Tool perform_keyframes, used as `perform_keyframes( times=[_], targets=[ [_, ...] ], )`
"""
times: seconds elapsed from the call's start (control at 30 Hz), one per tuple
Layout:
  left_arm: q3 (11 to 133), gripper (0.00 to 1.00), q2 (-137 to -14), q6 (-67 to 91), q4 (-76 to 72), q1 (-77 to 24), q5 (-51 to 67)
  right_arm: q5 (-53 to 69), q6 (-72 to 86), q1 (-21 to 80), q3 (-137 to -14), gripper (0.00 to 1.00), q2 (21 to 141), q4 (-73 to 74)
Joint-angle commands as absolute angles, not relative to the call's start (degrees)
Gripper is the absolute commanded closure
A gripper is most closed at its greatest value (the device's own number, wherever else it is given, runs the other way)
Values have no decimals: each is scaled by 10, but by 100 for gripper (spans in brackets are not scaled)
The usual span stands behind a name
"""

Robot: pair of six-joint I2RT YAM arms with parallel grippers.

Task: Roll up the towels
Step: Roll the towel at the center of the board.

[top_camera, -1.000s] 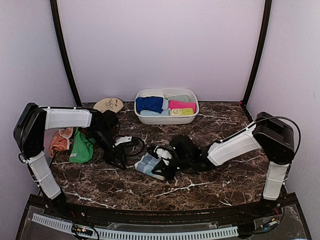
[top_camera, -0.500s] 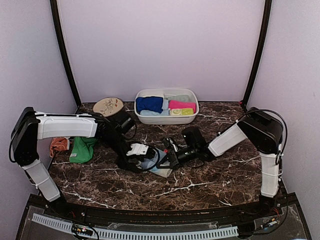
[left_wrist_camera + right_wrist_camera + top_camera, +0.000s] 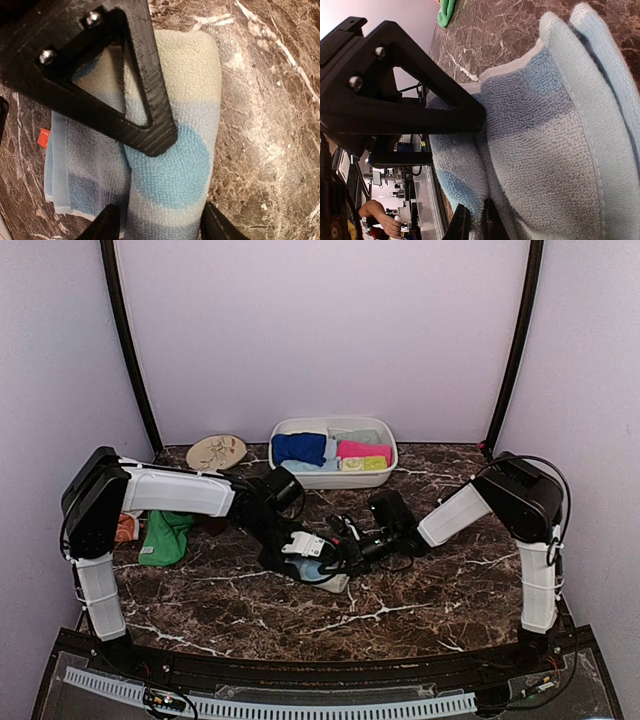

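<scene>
**Mid-roll on the light-blue towel, both grippers at the cloth**

The left gripper [image 3: 161, 227] stands wide. Its jaws come down one on each flank of the rolled part of the light-blue towel [image 3: 172, 165], and I see no squeeze on the cloth. The right gripper [image 3: 475, 222] is pinched narrow on a fold at the towel's end, facing the left one. The towel lies at the middle of the marble table [image 3: 450, 590]. One thick turn is formed, and a flat band with an orange tag [image 3: 44, 137] lies beside it.

The step in hand looks like rolling this towel. The next move likely calls for turning the roll over the flat band with both ends level, since soft terry can cone or spring open.

Both arms reach low and inward, wrists nearly nose to nose over the cloth.

Further out, a green towel [image 3: 163, 537] and a rust-brown towel [image 3: 125, 528] lie loose at the left, well apart from the work. The white tub [image 3: 333, 480] at the back holds a royal blue towel [image 3: 298, 448] and a pink towel [image 3: 363, 450].
</scene>
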State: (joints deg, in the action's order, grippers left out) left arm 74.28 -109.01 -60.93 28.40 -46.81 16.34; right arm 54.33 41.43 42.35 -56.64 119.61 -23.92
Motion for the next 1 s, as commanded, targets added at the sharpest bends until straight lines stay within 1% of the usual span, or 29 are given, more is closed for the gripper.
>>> perform_keyframes(
  times=[0.0,0.03,0.1,0.17,0.23,0.27,0.37,0.4,0.5,0.6,0.67,0.77,0.83,0.87,0.97],
  targets=[
    [767,49,-1111,-618,294,-471,150,511,399,417,-563,100,1230,-156],
    [778,54,-1120,-613,306,-471,153,510,396,416,-565,100,1231,-151],
    [806,68,-1138,-596,348,-468,172,500,384,417,-570,100,1228,-137],
    [836,80,-1154,-582,395,-462,208,475,356,417,-571,99,1214,-117],
    [861,89,-1169,-569,435,-452,252,459,341,418,-565,94,1199,-118],
    [870,91,-1174,-564,457,-448,274,455,338,418,-563,92,1191,-123],
    [895,93,-1193,-545,521,-432,343,455,352,419,-548,88,1172,-161],
    [898,96,-1198,-539,541,-426,364,456,358,420,-542,87,1167,-174],
    [897,97,-1210,-530,601,-415,419,460,363,424,-527,82,1147,-202],
    [882,97,-1216,-515,630,-412,456,425,336,429,-484,75,1086,-231],
    [871,97,-1218,-506,634,-411,469,385,303,430,-451,69,1038,-249],
    [874,96,-1233,-486,639,-407,473,289,207,445,-423,62,965,-191],
    [886,96,-1254,-466,640,-403,464,199,116,480,-400,58,921,-162],
    [895,96,-1264,-458,641,-400,456,157,86,497,-389,56,888,-152],
    [914,95,-1292,-430,641,-399,419,40,-5,566,-367,51,837,-122]
  ],
)
